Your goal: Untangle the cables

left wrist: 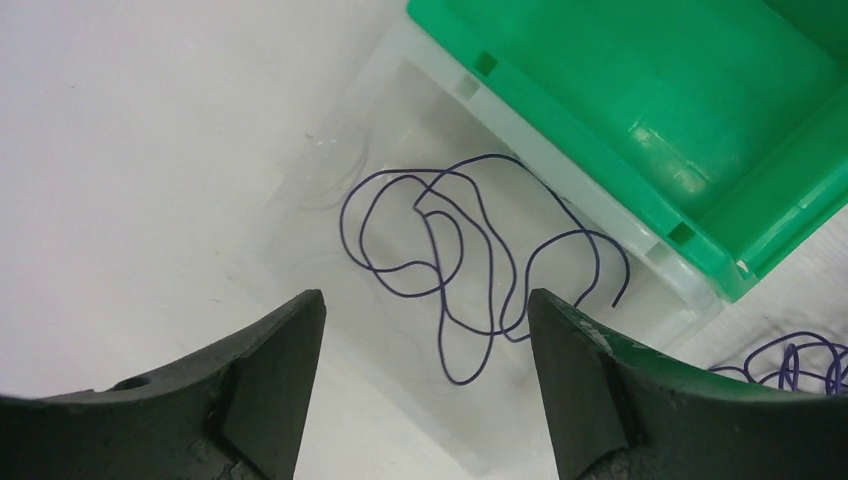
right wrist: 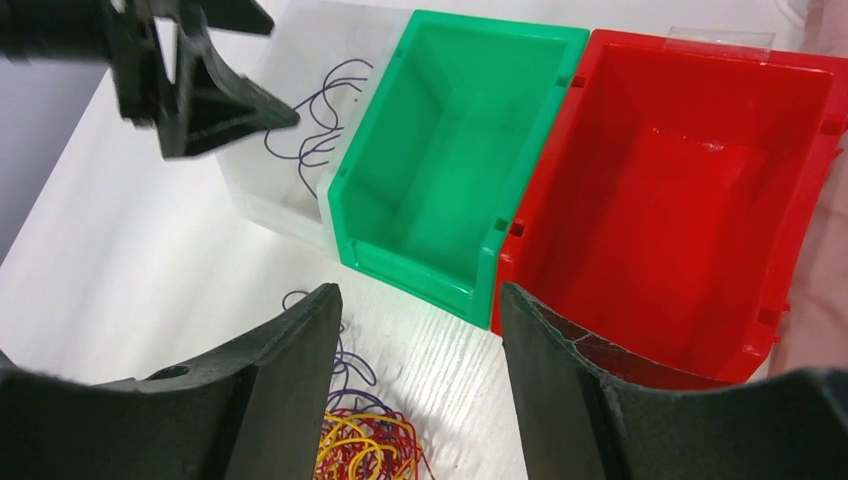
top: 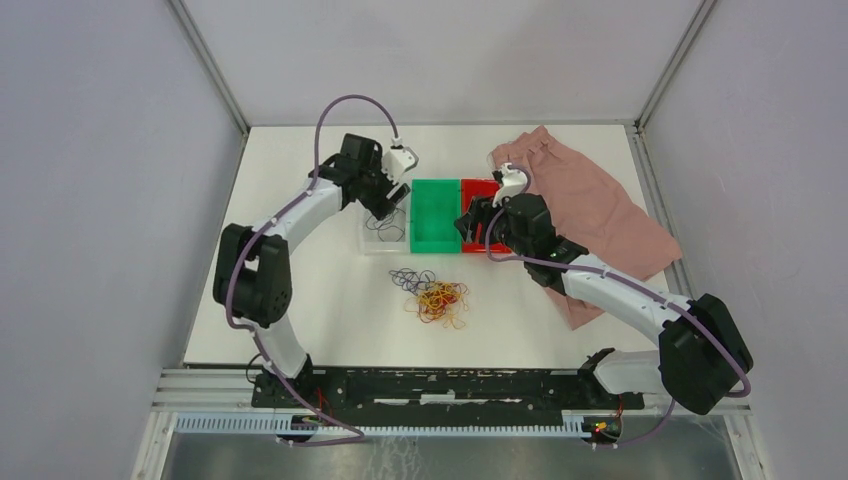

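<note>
The left jaws are open and hold nothing. Under them, one purple cable (left wrist: 470,250) lies in the clear bin (left wrist: 590,205). The right jaws are open and empty. The other cables (top: 437,296) lie tangled on the bench (top: 320,300), mid-picture in the top view.

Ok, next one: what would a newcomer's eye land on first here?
The green bin and red bin, side by side with a clear bin mid-table. In front lies a tangle of purple, red and yellow cables, and one purple cable sits alone in the clear bin under the open left gripper.
</note>
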`<state>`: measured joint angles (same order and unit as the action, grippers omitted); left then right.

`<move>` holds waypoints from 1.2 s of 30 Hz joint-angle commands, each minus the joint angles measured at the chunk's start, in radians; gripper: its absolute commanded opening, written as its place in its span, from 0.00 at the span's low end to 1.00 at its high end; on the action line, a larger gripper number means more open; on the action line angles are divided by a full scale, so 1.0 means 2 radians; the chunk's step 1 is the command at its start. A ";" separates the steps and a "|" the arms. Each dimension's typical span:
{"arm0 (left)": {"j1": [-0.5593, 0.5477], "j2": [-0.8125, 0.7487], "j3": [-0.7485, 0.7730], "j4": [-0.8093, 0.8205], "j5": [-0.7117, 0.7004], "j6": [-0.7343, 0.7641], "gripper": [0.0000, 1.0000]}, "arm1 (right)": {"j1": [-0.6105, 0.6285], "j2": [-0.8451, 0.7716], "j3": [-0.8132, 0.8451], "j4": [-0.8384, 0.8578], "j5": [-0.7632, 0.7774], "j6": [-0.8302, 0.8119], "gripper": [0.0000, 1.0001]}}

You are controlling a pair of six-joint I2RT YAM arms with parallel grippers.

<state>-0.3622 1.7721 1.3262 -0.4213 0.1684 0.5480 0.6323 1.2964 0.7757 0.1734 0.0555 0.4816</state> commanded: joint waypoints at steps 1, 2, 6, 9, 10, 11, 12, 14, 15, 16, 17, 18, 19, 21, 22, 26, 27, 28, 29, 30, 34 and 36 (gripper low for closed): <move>0.034 -0.037 0.052 -0.067 0.052 0.011 0.81 | -0.002 -0.012 0.017 -0.003 -0.026 -0.019 0.66; 0.039 -0.045 0.055 -0.076 0.060 0.014 0.82 | -0.002 -0.015 0.017 -0.005 -0.031 -0.023 0.66; 0.042 -0.081 0.057 -0.119 0.109 0.023 0.83 | 0.001 -0.014 0.020 -0.011 -0.086 -0.023 0.66; 0.035 -0.106 0.038 -0.175 0.170 0.022 0.82 | 0.031 0.004 0.030 -0.036 -0.103 -0.031 0.65; 0.029 -0.115 0.023 -0.186 0.181 0.025 0.82 | 0.043 0.009 0.030 -0.041 -0.105 -0.034 0.65; 0.021 -0.125 0.003 -0.193 0.190 0.033 0.81 | 0.056 0.014 0.029 -0.042 -0.109 -0.037 0.64; 0.014 -0.139 -0.017 -0.202 0.196 0.044 0.81 | 0.067 0.020 0.028 -0.042 -0.119 -0.039 0.64; 0.001 -0.153 -0.053 -0.217 0.206 0.070 0.79 | 0.085 0.037 0.032 -0.048 -0.133 -0.039 0.62; -0.002 -0.158 -0.069 -0.220 0.211 0.073 0.77 | 0.091 0.046 0.035 -0.054 -0.139 -0.041 0.60; -0.003 -0.160 -0.082 -0.222 0.217 0.075 0.76 | 0.097 0.056 0.038 -0.060 -0.145 -0.042 0.59; -0.003 -0.160 -0.092 -0.222 0.221 0.075 0.74 | 0.101 0.063 0.041 -0.065 -0.148 -0.045 0.57; -0.004 -0.160 -0.100 -0.222 0.224 0.077 0.73 | 0.104 0.069 0.043 -0.071 -0.147 -0.047 0.56; -0.004 -0.159 -0.106 -0.221 0.227 0.078 0.71 | 0.105 0.075 0.046 -0.079 -0.144 -0.048 0.54; -0.005 -0.155 -0.113 -0.201 0.230 0.068 0.67 | 0.106 0.083 0.049 -0.088 -0.137 -0.045 0.51; -0.005 -0.153 -0.116 -0.192 0.235 0.066 0.66 | 0.106 0.085 0.049 -0.093 -0.131 -0.042 0.49; -0.014 -0.139 -0.134 -0.146 0.249 0.060 0.61 | 0.106 0.082 0.040 -0.099 -0.116 -0.027 0.44; -0.017 -0.133 -0.137 -0.137 0.252 0.059 0.60 | 0.106 0.079 0.033 -0.095 -0.114 -0.022 0.43; -0.019 -0.123 -0.139 -0.127 0.256 0.058 0.58 | 0.106 0.077 0.026 -0.090 -0.112 -0.018 0.42; -0.020 -0.115 -0.140 -0.118 0.258 0.054 0.58 | 0.106 0.074 0.019 -0.086 -0.110 -0.014 0.41; -0.022 -0.105 -0.139 -0.112 0.260 0.052 0.56 | 0.107 0.071 0.013 -0.084 -0.110 -0.011 0.40; -0.025 -0.073 -0.138 -0.092 0.263 0.039 0.51 | 0.107 0.057 -0.007 -0.071 -0.112 -0.001 0.38; -0.025 -0.064 -0.142 -0.077 0.263 0.031 0.50 | 0.107 0.051 -0.015 -0.067 -0.113 0.004 0.38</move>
<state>-0.4088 1.6173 1.0515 -0.6704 0.6483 0.6514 0.8433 1.4525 0.7700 -0.0158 -0.1795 0.4553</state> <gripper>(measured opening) 0.513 0.383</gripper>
